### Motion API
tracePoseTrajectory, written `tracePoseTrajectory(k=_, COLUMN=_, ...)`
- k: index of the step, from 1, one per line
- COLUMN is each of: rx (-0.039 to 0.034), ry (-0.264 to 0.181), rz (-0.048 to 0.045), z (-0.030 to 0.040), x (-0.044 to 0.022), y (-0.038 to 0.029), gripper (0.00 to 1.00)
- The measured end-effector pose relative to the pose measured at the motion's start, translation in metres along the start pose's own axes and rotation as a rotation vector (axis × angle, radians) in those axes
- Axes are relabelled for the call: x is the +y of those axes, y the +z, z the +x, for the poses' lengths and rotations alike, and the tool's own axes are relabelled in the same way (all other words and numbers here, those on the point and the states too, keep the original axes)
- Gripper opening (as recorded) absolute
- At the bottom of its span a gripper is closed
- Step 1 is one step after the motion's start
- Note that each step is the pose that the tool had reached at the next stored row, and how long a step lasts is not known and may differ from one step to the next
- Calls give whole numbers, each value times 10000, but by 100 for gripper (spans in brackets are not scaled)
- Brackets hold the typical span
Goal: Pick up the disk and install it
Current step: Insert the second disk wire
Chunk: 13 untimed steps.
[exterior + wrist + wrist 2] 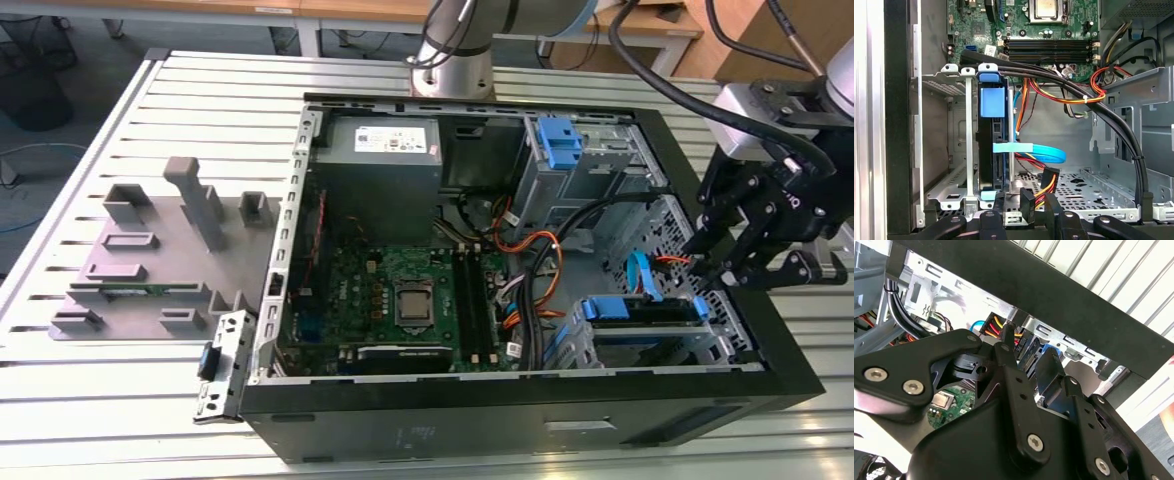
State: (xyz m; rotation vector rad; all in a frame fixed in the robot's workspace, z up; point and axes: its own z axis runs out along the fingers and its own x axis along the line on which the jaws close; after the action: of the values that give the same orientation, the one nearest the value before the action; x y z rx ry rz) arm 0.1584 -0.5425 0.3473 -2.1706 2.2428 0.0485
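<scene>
One open computer case (534, 412) lies on the slatted table (107, 420), and the gripper (741, 262) hangs over the case's wall on the exterior view's right. The jaws stand apart and clamp nothing. In the first wrist view the gripper (1025, 201) shows its two black fingertips (999, 200) with a clear gap. A black cable plug (1027, 202) with red, yellow and orange wires sits in that gap; whether it touches either pad, I cannot tell.

Now the disk (990, 150): it is out in front of the jaws, just beyond the fingertips and slightly off their centre line. It stands on edge inside the metal drive cage (969, 150), its blue tab (992, 102) pointing away from the jaws. In the exterior view the disk (643, 309) sits in that cage just below the gripper, toward the exterior view's left, apart from the fingers.

A light blue flat cable (1040, 150) runs beside the disk, ahead of the jaws. Farther ahead a thick black cable bundle (1079, 95) crosses, and beyond it lies the green motherboard (1049, 30). In the second wrist view blue plastic (1050, 371) peeks out past the black finger linkage. Well away from the jaws, the grey power-supply box (380, 150) fills the case's far corner, and a grey fixture (147, 250) rests on the table outside.
</scene>
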Motion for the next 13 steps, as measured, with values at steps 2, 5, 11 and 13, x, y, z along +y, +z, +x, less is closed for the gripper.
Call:
tracePoseTrajectory(k=2, rx=0, ry=0, rz=0, z=0, x=0, y=0, gripper=44)
tracePoseTrajectory(k=5, rx=0, ry=0, rz=0, z=0, x=0, y=1, gripper=43)
tracePoseTrajectory(k=11, rx=0, ry=0, rz=-1, z=0, x=0, y=2, gripper=19)
tracePoseTrajectory(k=13, rx=0, ry=0, rz=0, z=0, x=0, y=2, gripper=17)
